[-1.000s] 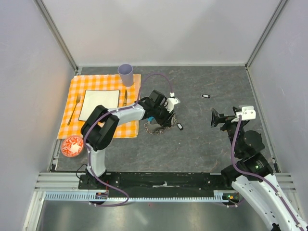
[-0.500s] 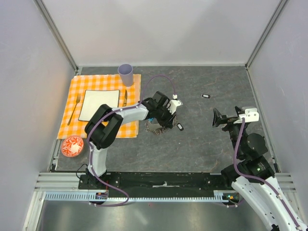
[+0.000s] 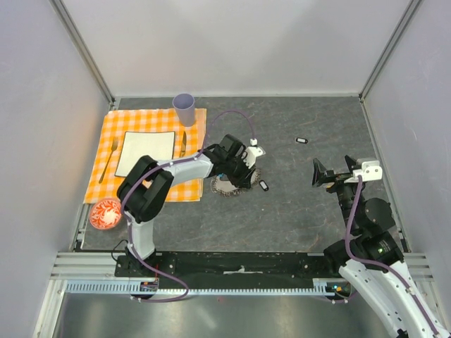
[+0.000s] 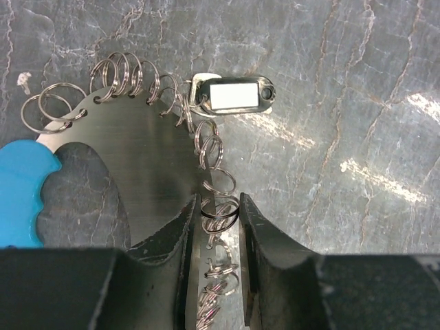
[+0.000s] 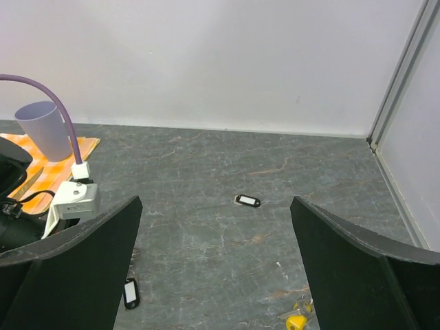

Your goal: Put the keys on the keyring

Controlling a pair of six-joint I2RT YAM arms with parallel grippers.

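Looking down past the left arm, I see the keyring [image 4: 130,151] lying flat on the tabletop [image 4: 357,206], directly beneath the left hand [image 4: 218,206]. It is a steel crescent with a blue grip [image 4: 24,185] off to the hand's left. A row of small split rings [image 4: 127,69] is threaded along its outer edge.

Left hand: the two fingers [image 4: 268,240] are drawn close together, with one split ring between them touching both inner faces. Judged state: clamped on that ring of the keyring.

Key 1: a black key [image 4: 234,95] with a white centre lies just ahead of the fingertips, one end touching the row of rings. Whether it is threaded onto a ring or only lies against one cannot be told.

Key 2: a second black key [image 3: 301,140] lies loose, well apart from the left hand and ahead of the right hand [image 3: 331,174].

Key 3: a yellow key [image 5: 297,320] lies loose below the right hand, toward its right finger.

Right hand: held above the tabletop, fingers spread wide, nothing between them.

Progress: two keys are plainly not on the keyring, and the third is doubtful. The task appears to be in its early part. The step in hand looks like steadying a ring for threading. Collecting and fitting the loose keys remains.

Further out, beyond the left hand's left side, lies an orange checked placemat [image 3: 148,120], with a white plate [image 3: 144,153] on it and a purple cup [image 3: 184,109] at its far corner.
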